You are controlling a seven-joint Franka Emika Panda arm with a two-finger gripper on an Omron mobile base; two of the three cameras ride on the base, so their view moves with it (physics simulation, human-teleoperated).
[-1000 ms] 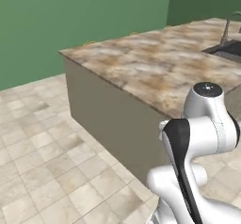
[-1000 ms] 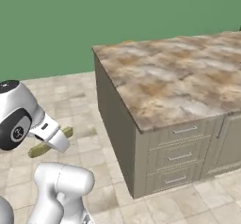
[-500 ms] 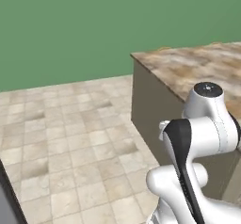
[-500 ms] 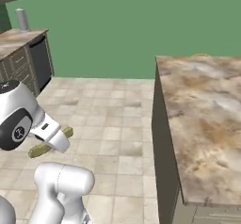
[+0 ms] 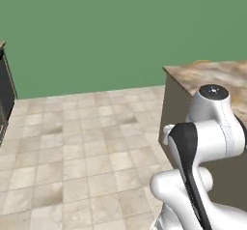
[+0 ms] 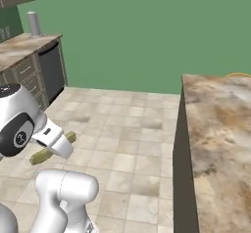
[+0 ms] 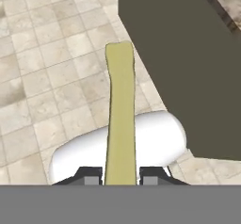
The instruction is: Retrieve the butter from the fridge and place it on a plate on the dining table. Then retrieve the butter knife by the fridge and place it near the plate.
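Gripper (image 7: 121, 180): fingers clenched on butter (image 7: 121, 119), stick projecting forward over tiled floor (image 7: 42, 77). Marbled slab corner (image 6: 215, 124) beside, a kitchen counter.

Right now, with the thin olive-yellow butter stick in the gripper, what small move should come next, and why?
Probably keep the gripper shut and drive on toward the dining table. The thin olive-yellow butter stick sits clamped between the fingertips over tiled floor, and no plate is in sight yet. Opening now would drop the butter on the tiles.
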